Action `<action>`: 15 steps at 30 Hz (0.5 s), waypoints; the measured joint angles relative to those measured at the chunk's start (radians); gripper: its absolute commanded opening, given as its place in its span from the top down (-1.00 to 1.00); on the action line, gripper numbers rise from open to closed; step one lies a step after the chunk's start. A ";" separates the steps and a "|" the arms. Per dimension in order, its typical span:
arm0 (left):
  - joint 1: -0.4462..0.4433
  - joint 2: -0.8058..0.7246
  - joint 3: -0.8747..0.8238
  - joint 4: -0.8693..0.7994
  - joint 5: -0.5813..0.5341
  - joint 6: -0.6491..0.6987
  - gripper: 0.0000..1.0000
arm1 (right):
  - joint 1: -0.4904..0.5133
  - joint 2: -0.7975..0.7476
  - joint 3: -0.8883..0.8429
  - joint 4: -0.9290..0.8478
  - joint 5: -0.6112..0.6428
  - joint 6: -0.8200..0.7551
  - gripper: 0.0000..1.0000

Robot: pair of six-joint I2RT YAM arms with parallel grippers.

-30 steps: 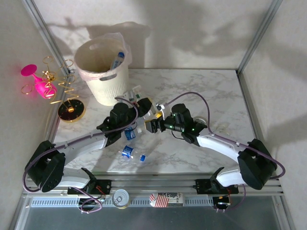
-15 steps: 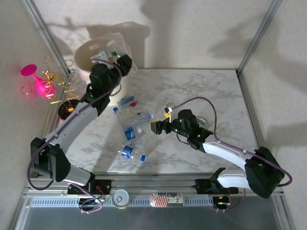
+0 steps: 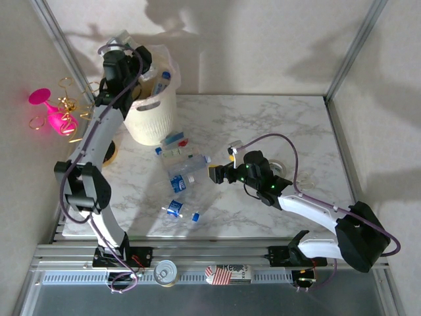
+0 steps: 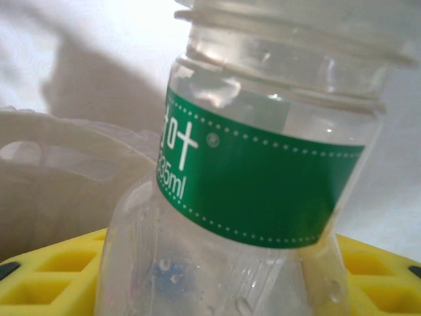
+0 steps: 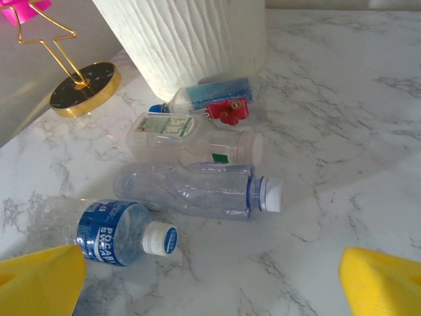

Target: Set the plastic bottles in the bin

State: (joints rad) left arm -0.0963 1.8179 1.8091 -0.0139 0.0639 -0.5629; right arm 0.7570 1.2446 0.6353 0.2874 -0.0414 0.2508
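1. My left gripper is up over the far-left rim of the bin. Its fingers are closed in on the green-labelled bottle, which sits between the yellow pads in the left wrist view. I judge it is carried this high so the bottle clears the rim and the thin liner before release.
2. The bin stands at the far left of the marble table. A blue-capped bottle pokes up inside it, so part of the job looks done.
3. My right gripper hangs low over the middle of the table. Its fingers are spread as wide as they go and hold nothing. I read that as lining up for the next pick.
4. Ahead of it, in the right wrist view, lie the loose bottles. The blue-labelled bottle is nearest and the white-capped clear bottle is just beyond. Another clear one lies past that, and a blue-and-red one lies at the bin's foot.
5. All of these lie on their sides, so a clumsy approach could set them rolling.
6. One more small bottle sits apart, nearer the arms.
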 measured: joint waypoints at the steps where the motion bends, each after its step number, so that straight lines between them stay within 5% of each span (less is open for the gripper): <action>1: 0.000 0.018 0.016 -0.014 0.000 0.000 -0.10 | 0.000 -0.002 0.000 -0.005 0.004 0.000 -0.97; 6: 0.000 0.076 0.029 -0.064 0.005 0.003 -0.20 | 0.000 -0.027 0.000 -0.026 0.023 0.000 -0.98; 12: 0.000 0.096 0.033 -0.100 0.018 -0.005 -0.99 | 0.000 -0.055 -0.001 -0.039 0.047 0.001 -0.98; 15: 0.000 0.096 0.056 -0.105 0.028 -0.013 -0.99 | 0.000 -0.061 -0.004 -0.045 0.057 0.005 -0.97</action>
State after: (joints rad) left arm -0.0963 1.9141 1.8656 -0.1188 0.0921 -0.5758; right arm 0.7570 1.1839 0.6312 0.2420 0.0158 0.2554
